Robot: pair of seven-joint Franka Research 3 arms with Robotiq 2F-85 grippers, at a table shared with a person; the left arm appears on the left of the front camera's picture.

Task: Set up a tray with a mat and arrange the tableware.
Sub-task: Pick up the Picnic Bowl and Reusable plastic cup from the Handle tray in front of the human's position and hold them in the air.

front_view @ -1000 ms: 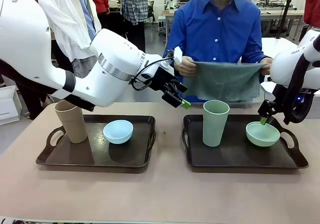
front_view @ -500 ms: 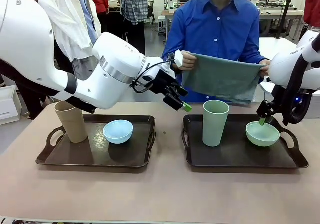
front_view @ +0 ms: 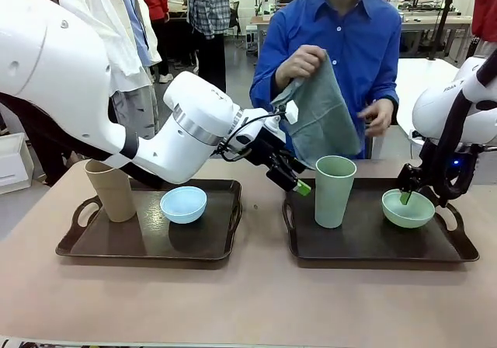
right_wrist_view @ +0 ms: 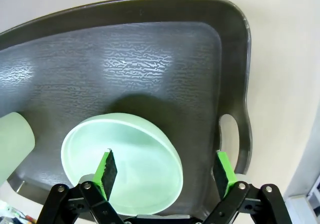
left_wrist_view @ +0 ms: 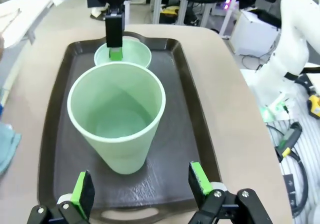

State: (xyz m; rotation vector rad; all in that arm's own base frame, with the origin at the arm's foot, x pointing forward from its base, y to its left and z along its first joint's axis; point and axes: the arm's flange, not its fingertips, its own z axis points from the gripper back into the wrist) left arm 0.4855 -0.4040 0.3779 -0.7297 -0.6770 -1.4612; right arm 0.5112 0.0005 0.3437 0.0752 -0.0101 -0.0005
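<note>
On right tray (front_view: 365, 243), cup (front_view: 335, 191) left of bowl (front_view: 408, 208)

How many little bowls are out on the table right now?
2. A light blue bowl sits on the left tray beside the tan cup; a pale green bowl sits on the right tray. None looks hidden.

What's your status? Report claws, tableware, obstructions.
Left claw open, beside pale green cup, not gripping. Right claw open, straddling pale green bowl rim. Person's hand dangles cloth behind cup.
</note>
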